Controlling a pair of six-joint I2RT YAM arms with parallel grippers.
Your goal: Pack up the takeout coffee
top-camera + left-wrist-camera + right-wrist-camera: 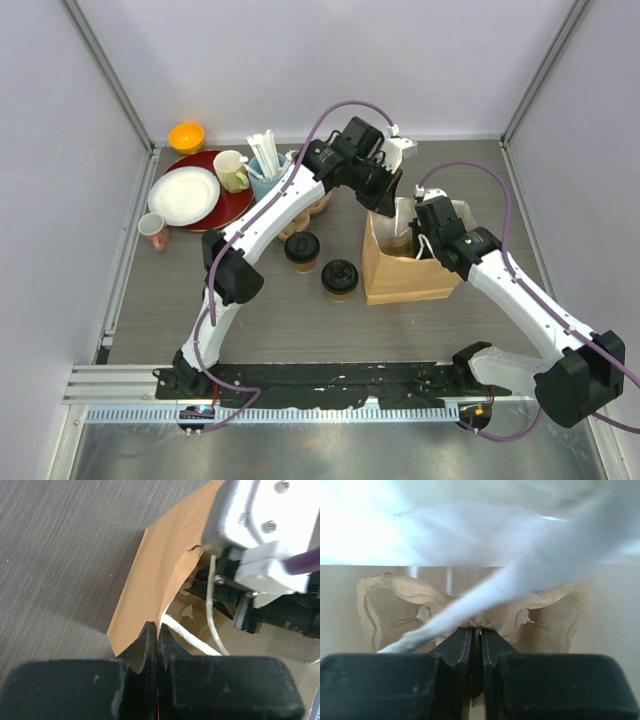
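Observation:
Two takeout coffees, kraft cups with black lids, stand on the table left of a brown paper bag (405, 275): one (302, 248) farther back and one (340, 277) nearer the bag. My left gripper (388, 208) is shut on the bag's upper left rim; in the left wrist view (157, 627) the jaws pinch the paper edge (155, 575) beside a white handle (192, 637). My right gripper (422, 240) reaches down into the open bag. In the right wrist view (476, 630) it is shut on the middle ridge of a moulded pulp cup carrier (545, 615).
At the back left are a red plate (235, 205) under a white plate (183, 195), a yellow-green mug (231, 170), a light blue cup of white sticks (266, 175), an orange bowl (186, 136) and a pink cup (153, 229). A kraft-coloured thing (318, 207) is partly hidden under my left arm.

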